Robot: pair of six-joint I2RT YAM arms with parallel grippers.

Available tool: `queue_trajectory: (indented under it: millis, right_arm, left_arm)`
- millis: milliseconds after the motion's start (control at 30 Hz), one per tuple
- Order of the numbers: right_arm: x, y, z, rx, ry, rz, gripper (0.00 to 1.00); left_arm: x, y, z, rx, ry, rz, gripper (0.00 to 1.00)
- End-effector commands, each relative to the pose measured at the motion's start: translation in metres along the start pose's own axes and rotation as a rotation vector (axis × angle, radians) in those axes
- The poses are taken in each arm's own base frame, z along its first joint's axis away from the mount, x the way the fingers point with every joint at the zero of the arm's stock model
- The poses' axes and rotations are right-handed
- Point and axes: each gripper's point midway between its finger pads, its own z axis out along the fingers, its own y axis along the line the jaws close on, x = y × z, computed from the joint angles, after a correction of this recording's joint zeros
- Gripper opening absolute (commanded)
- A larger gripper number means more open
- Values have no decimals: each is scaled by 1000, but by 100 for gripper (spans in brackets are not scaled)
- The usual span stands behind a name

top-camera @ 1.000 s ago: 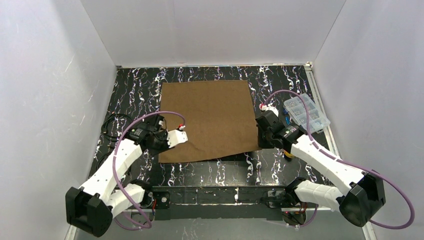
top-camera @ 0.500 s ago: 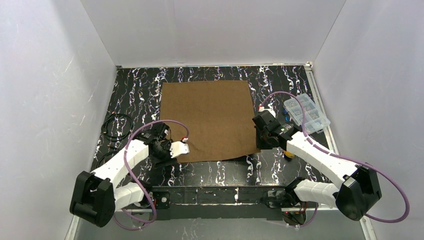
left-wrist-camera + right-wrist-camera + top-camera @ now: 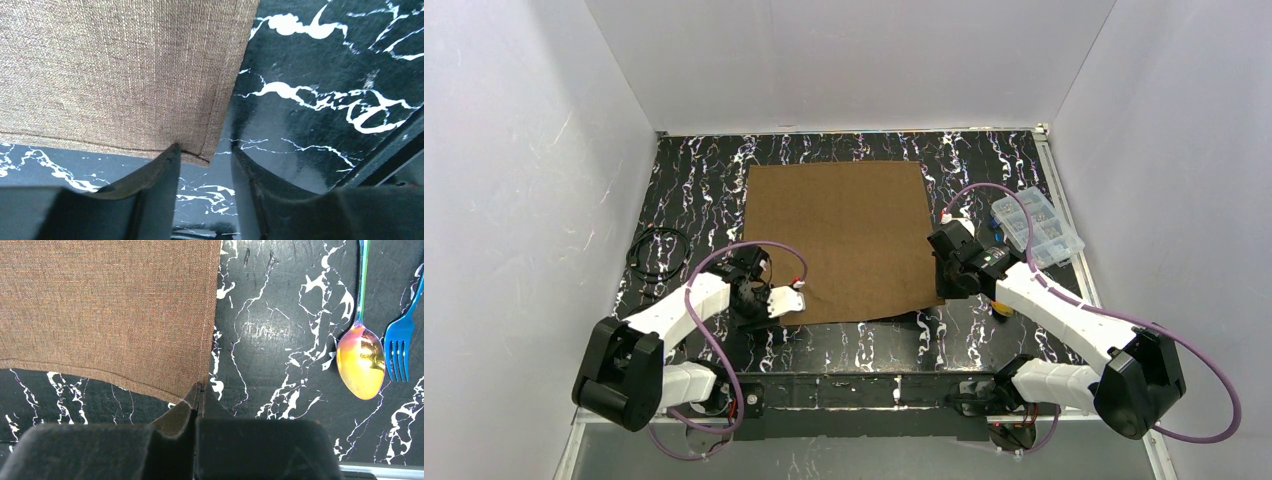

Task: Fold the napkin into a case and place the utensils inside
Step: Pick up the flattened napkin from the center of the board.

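The napkin (image 3: 844,235) is spread on the worktop (image 3: 699,180). At its near left corner the left jaws are held apart, one to each side of the corner, with nothing gripped. Its near right corner is pinched in the closed right jaws. A spoon (image 3: 361,360) and a fork (image 3: 399,337) are laid side by side right of the napkin, clear of it.

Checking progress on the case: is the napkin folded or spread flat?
Spread: the napkin lies as one flat square. Only its near right corner is pinched in the right claw; the left claw is open.
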Motion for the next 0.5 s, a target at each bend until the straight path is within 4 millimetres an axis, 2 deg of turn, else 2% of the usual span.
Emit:
queue_trajectory:
  millis: [0,67,100,200,300,467]
  right_arm:
    - [-16,2,-8,-2,-51,24,1]
    - [-19,3,-11,-4,-58,25,1]
    - [-20,3,-12,-4,-62,27,1]
    - [-23,4,-15,-7,-68,26,1]
    - [-21,2,-18,-4,-58,17,1]
    - [-20,0,-34,-12,-51,14,1]
  left_arm:
    - [22,-8,12,18,91,55,29]
    - [21,-4,11,12,100,45,6]
    - [20,-3,9,24,109,25,0]
    - [11,7,-8,13,103,-21,0]
    - [-5,12,-29,-27,18,-13,0]
    - [-15,-9,-66,24,-53,-21,0]
